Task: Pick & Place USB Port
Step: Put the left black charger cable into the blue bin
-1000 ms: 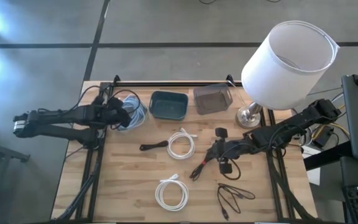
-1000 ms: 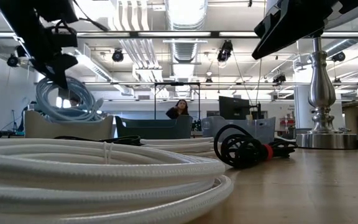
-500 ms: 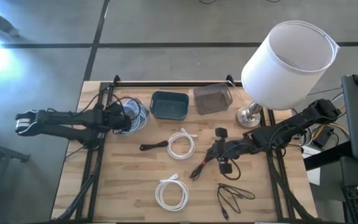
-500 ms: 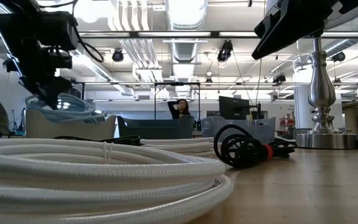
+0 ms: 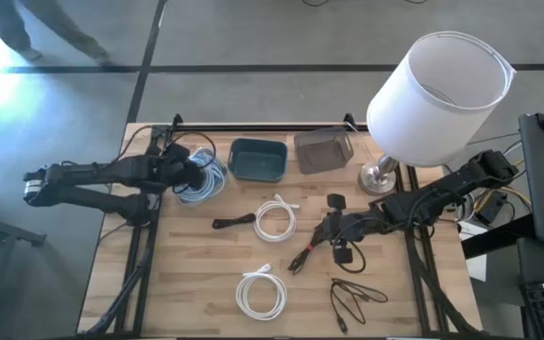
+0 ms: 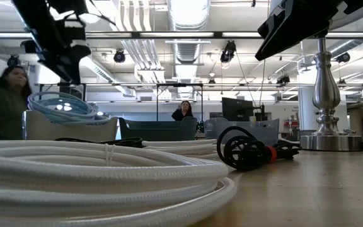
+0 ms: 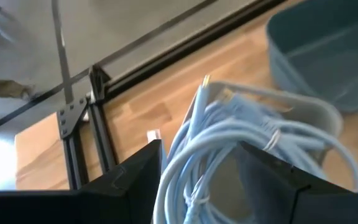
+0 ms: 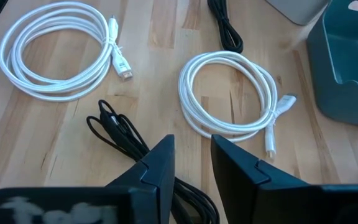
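Observation:
A light-blue USB cable (image 7: 229,134) lies coiled in the white bin (image 6: 71,127) at the table's far left, its loops piled above the rim. My left gripper (image 7: 197,155) hangs open just above that coil (image 6: 62,106), one finger on either side and clear of it. Right of the middle, my right gripper (image 8: 191,146) hovers over a tangle of black cable (image 5: 314,247), with a narrow gap between its fingers through which bare wood shows. A black cable loop (image 8: 120,130) runs under those fingers. My right gripper stands over the black cable, which passes beneath and between its fingers. I cannot tell whether it touches the cable.
A teal bin (image 5: 256,159) and a grey bin (image 5: 323,149) stand at the back, with a white-shaded lamp (image 5: 437,85) at the back right. Two white cable coils (image 5: 275,219) (image 5: 261,293) and further black cables (image 5: 232,223) (image 5: 352,297) lie on the wood. A person (image 6: 5,101) stands beyond the table.
My left gripper has opened and let go of the light-blue cable. It dipped toward the white bin and has risen again. The coil, which stood tall in the hold, has settled lower into the bin.

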Robot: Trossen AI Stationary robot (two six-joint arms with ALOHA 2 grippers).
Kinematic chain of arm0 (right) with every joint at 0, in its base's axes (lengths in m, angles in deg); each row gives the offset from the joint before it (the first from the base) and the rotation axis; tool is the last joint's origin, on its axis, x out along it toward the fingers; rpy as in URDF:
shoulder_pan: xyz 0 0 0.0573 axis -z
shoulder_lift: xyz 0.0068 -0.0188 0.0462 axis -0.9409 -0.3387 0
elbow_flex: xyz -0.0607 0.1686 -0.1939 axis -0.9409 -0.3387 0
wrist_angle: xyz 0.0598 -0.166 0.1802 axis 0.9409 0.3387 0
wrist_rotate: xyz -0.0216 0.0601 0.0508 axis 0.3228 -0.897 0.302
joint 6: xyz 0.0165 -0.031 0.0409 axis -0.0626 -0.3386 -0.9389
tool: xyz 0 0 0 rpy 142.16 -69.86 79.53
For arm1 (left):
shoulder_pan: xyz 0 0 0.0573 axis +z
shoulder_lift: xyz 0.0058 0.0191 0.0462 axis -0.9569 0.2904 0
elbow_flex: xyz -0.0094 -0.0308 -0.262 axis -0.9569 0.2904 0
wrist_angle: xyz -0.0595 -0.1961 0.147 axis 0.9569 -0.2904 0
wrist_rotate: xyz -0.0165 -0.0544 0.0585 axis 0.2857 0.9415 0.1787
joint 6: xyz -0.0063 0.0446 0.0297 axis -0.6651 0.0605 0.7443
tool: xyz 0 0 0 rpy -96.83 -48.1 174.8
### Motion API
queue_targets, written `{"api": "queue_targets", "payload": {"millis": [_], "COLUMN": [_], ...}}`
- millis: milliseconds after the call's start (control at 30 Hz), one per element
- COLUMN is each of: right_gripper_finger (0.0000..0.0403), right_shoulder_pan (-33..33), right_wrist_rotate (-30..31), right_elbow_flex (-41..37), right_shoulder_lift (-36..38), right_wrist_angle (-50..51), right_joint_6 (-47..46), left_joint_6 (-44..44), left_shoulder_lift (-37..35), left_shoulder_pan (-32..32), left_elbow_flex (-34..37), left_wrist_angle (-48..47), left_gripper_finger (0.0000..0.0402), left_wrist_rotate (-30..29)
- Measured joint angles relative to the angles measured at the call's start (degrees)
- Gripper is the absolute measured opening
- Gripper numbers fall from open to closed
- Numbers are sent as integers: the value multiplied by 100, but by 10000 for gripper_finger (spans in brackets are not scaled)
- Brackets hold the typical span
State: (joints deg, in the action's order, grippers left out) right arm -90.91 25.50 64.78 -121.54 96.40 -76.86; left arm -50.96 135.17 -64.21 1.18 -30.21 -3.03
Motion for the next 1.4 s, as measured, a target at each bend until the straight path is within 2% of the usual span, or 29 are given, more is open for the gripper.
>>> {"api": "queue_targets", "payload": {"millis": [200, 333, 433, 567, 667, 767, 967, 1300, 1400], "right_gripper_finger": [85, 78, 74, 72, 75, 80, 91, 102, 102], "right_shoulder_pan": [0, 0, 0, 0, 0, 4, 3, 31, 37], "right_wrist_rotate": [2, 2, 4, 4, 3, 7, 9, 118, 120], "right_elbow_flex": [0, 0, 0, 0, 0, 0, 0, 0, -2], "right_shoulder_lift": [-4, -4, -4, -33, -45, -63, -121, -393, -522], "right_wrist_angle": [-24, -64, -249, -682, -936, -1060, -1375, -1653, -1737], "right_joint_6": [1, 0, 0, -1, -1, 0, -310, -252, -187], "left_joint_6": [515, 1273, 1991, 2754, 2893, 2882, 3082, 3474, 3575], "left_shoulder_lift": [-4, -4, 36, 162, 322, 529, 1075, 2234, 2579], "left_shoulder_pan": [-2, -4, -4, -13, -20, -47, -243, -848, -932], "left_elbow_flex": [-360, -316, -171, 152, 460, 761, 1134, 916, 822], "left_wrist_angle": [229, 964, 1743, 2997, 3752, 4168, 4488, 4638, 4669], "left_gripper_finger": [209, 209, 209, 209, 208, 208, 208, 201, 202], "left_wrist_rotate": [53, 564, 1382, 2893, 3850, 4368, 4489, 4472, 4176]}}
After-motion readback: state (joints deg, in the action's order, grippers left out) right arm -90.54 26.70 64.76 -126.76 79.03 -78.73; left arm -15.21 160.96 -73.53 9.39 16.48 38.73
